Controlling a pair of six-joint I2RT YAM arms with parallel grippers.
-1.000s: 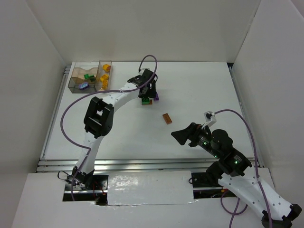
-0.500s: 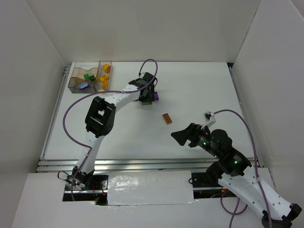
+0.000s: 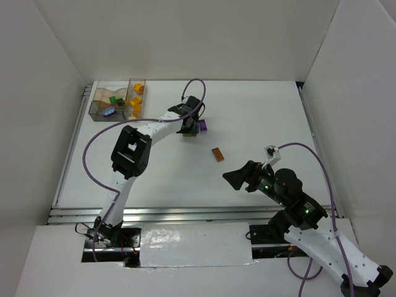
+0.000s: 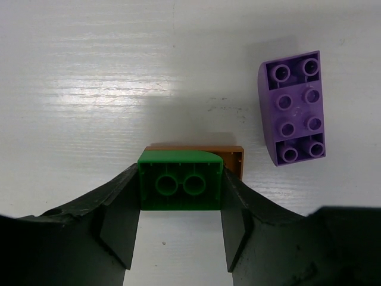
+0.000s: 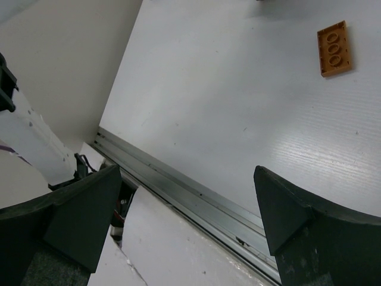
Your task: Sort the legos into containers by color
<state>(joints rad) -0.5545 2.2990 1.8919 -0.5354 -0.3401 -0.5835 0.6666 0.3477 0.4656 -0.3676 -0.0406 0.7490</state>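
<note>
Legos (image 3: 217,153), step in hand: you were at the pick-up of the green brick (image 4: 180,182). Some pieces already lay in the containers (image 3: 102,86) at the far left corner, three sat clustered mid-tabletop, and one lay alone nearer the arms.
Next move: by my reading it called for a straight lift, so that the green brick came up together with the orange-brown one if that was attached to it. After that, if they were joined, you needed to bring the bricks to the right pincer, to pull them apart.
Tabletop (image 3: 260,117): white, matt, faintly grained board.
Containers: smoky clear plastic, two rectangular bins joined side by side. The wider one had a tan wavy insert.
Right pincer (image 5: 186,179): yours stood wide open and empty over the near edge, well apart from every piece.
Left pincer (image 3: 192,125): its black fingers (image 4: 119,220) lay against both sides of the green brick, narrowed onto it. You could not tell whether the brick had left the surface.
Purple brick (image 4: 292,107): hard glossy plastic with eight studs and one rounded end. It lay just beside the cluster, clear of the fingers.
Orange plate (image 5: 333,47): thin and flat, with three circles in a row.
Green brick: two rings on its face and one curved edge.
Orange-brown brick (image 4: 233,159): only a strip showed past the green one. You could not tell whether it was attached to it or merely touching it.
</note>
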